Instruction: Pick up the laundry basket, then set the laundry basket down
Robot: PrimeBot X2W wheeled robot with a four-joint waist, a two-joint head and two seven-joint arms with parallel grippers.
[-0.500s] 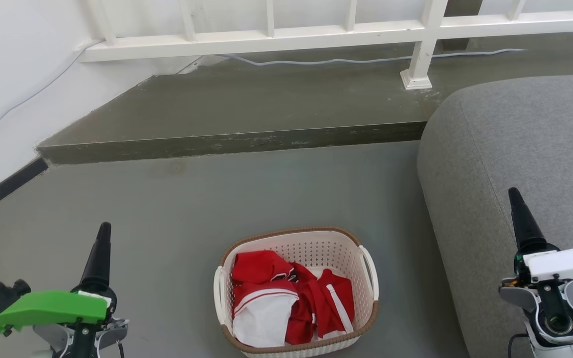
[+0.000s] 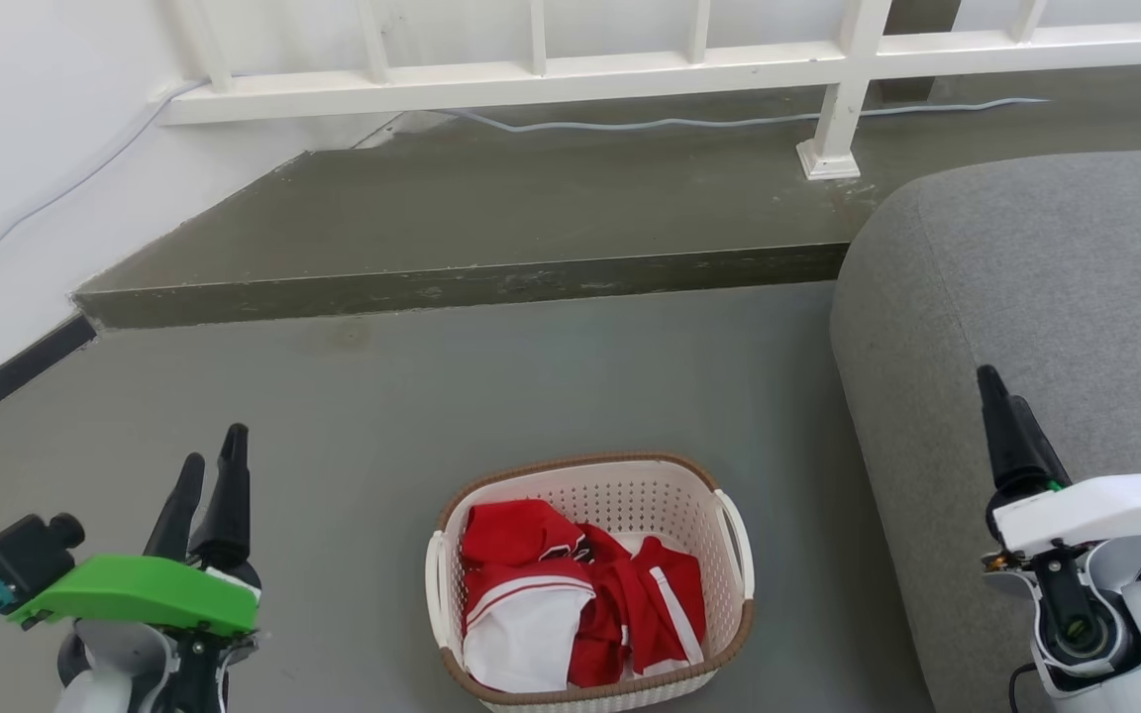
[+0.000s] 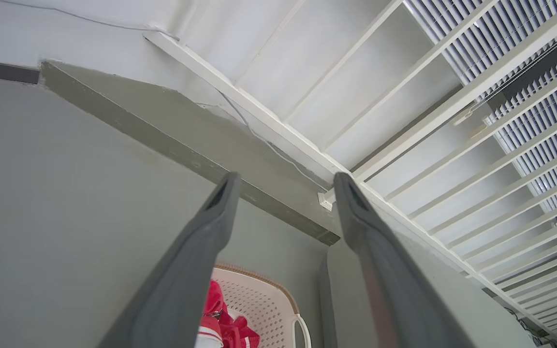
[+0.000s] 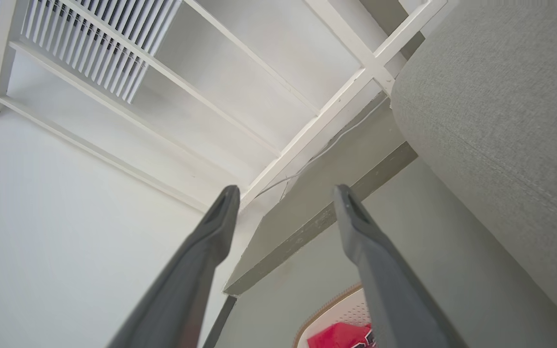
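Grey floor [image 2: 551, 386], smooth and level, is bounded on the far side by a raised concrete step [image 2: 471, 285] whose edge runs left to right. White railing [image 2: 531, 84] stands on the step, with a pale cable [image 2: 679, 122] lying along its foot. Left bound: white wall [image 2: 6, 168] with a dark skirting strip [image 2: 6, 371]. Right bound: grey sofa [image 2: 1056, 297], its rounded end close to the basket.

Laundry basket [image 2: 620, 495] sits upright on the floor, near centre. It has cream perforated walls and a brown rim. Red and white clothes [image 2: 570, 584] lie inside, below rim level. One white handle on each short side — right handle [image 2: 737, 535] faces the sofa across a narrow strip of floor, left handle [image 2: 435, 579] faces open floor.

Left gripper [image 2: 213, 445]: near left, fingers pointing far, well apart from the basket. Left wrist view shows a clear gap between the two tips, so the jaws are parted and hold nothing.

Right gripper [image 2: 1002, 386]: near right, seen against the sofa, also apart from the basket. Right wrist view shows its tips spread, empty.

Open room: wide floor between basket and step, and between basket and left wall — the tight side is the right
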